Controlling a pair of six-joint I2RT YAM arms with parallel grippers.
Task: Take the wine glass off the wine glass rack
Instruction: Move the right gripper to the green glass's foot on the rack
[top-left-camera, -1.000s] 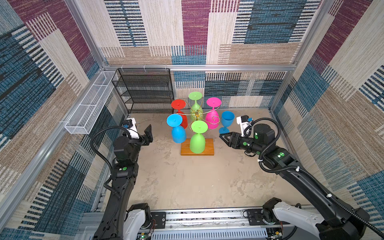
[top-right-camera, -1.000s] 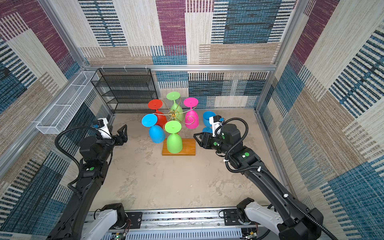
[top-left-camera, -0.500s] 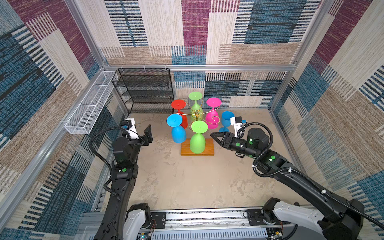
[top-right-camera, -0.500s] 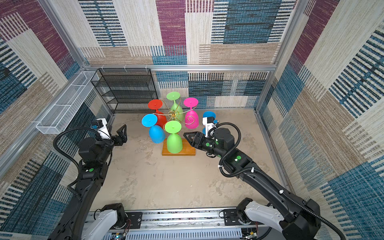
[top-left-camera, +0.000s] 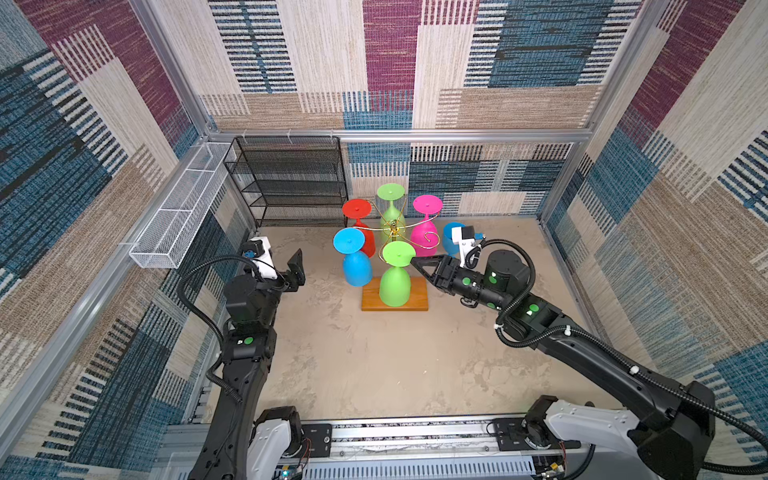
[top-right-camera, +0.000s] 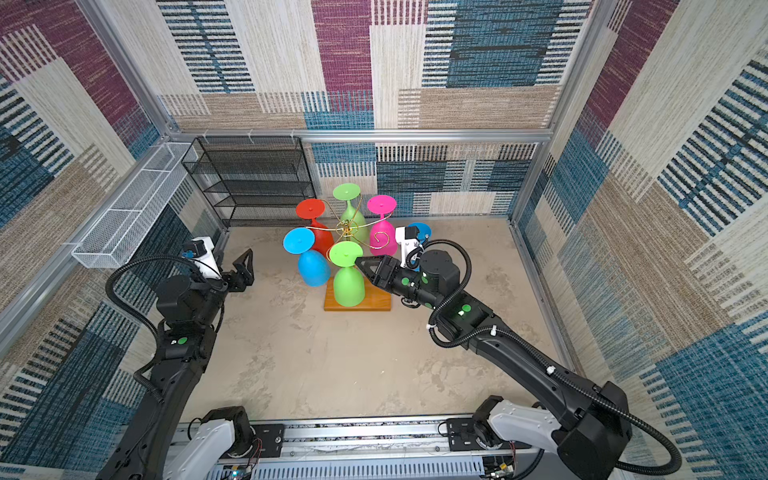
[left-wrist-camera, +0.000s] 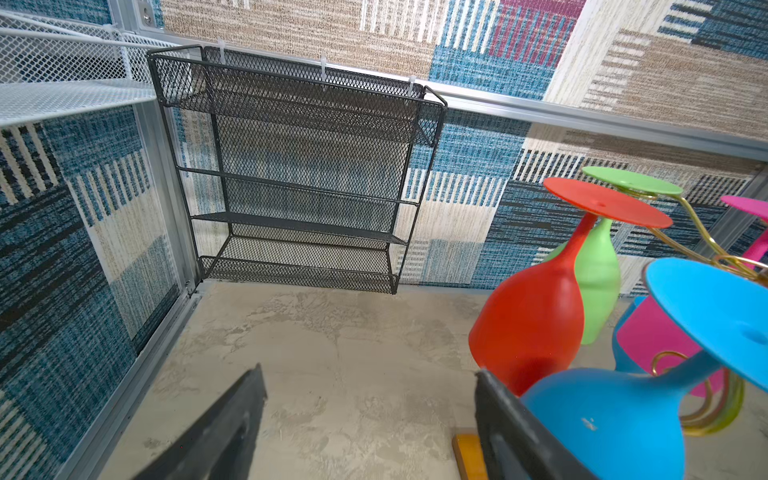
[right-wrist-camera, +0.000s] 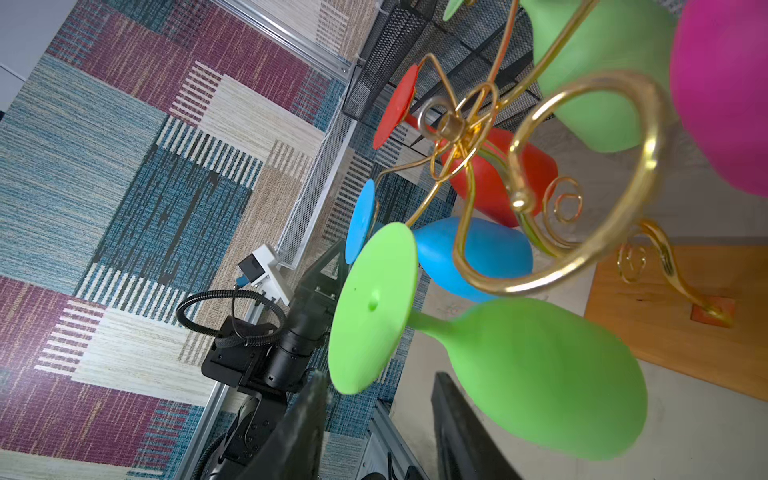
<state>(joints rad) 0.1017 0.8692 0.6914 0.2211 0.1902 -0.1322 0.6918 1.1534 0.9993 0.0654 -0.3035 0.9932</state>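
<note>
Now R arm (top-left-camera: 536, 316) stretched to front green wine glass (top-left-camera: 395, 286), jaws open at its foot; L jaws open too.

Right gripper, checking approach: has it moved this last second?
Yes: right gripper moved toward the wine glass rack, tips now beside the front green glass.

The wine glass rack (top-left-camera: 394, 227) is gold wire on an orange-brown wooden base (top-left-camera: 419, 299). Its colours: lime green front glass (top-left-camera: 394, 286), lime green back glass (top-left-camera: 390, 193), red glass (top-left-camera: 356, 208), pink glass (top-left-camera: 427, 203), sky blue glass (top-left-camera: 356, 270). The shelf unit (top-left-camera: 291, 183) is black mesh. The walls (top-left-camera: 390, 62) show striped patches of blue, magenta and beige.
</note>
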